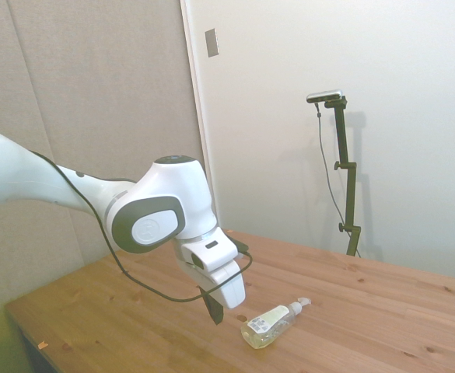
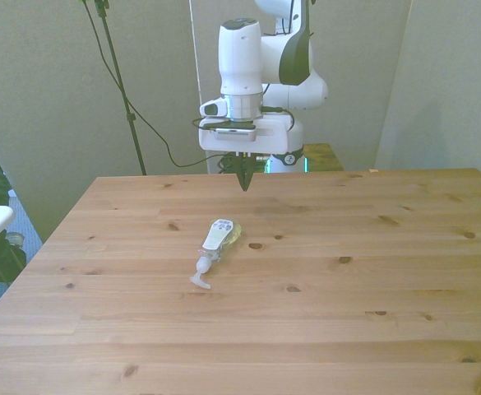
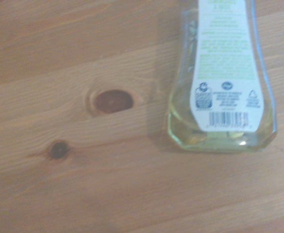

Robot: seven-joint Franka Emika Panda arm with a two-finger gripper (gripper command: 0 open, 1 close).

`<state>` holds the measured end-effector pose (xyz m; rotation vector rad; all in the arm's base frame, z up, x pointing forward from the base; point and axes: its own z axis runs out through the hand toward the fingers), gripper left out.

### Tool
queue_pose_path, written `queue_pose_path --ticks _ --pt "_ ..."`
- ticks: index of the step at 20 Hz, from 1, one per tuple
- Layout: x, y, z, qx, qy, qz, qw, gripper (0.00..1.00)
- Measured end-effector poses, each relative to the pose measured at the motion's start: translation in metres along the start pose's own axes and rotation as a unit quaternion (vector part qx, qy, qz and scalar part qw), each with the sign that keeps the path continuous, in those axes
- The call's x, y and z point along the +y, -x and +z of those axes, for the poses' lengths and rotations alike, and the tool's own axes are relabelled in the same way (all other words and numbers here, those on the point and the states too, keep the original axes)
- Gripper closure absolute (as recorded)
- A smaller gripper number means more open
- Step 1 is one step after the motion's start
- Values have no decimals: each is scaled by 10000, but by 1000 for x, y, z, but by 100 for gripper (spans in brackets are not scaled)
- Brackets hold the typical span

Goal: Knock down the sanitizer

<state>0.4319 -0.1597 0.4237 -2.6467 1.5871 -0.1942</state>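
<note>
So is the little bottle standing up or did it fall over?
It's lying on its side. The sanitizer rests flat on the wooden table, label up and pump nozzle sideways. The gripper hangs nearby, not touching it.

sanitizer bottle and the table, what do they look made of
The sanitizer bottle looks like clear, glossy plastic: yellowish liquid shows through its walls, with a white printed label, likely paper or film, on its upper side. The table looks like light planked wood, possibly pine, with visible grain and dark knots, smooth matte finish.
</note>
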Motion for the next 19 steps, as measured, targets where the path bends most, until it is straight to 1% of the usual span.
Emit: queue_pose_path --ticks 6,19 --pt "3 43 -11 20 -11 -303 9995 0" --pt "34 76 -25 22 -4 -351 9994 0"
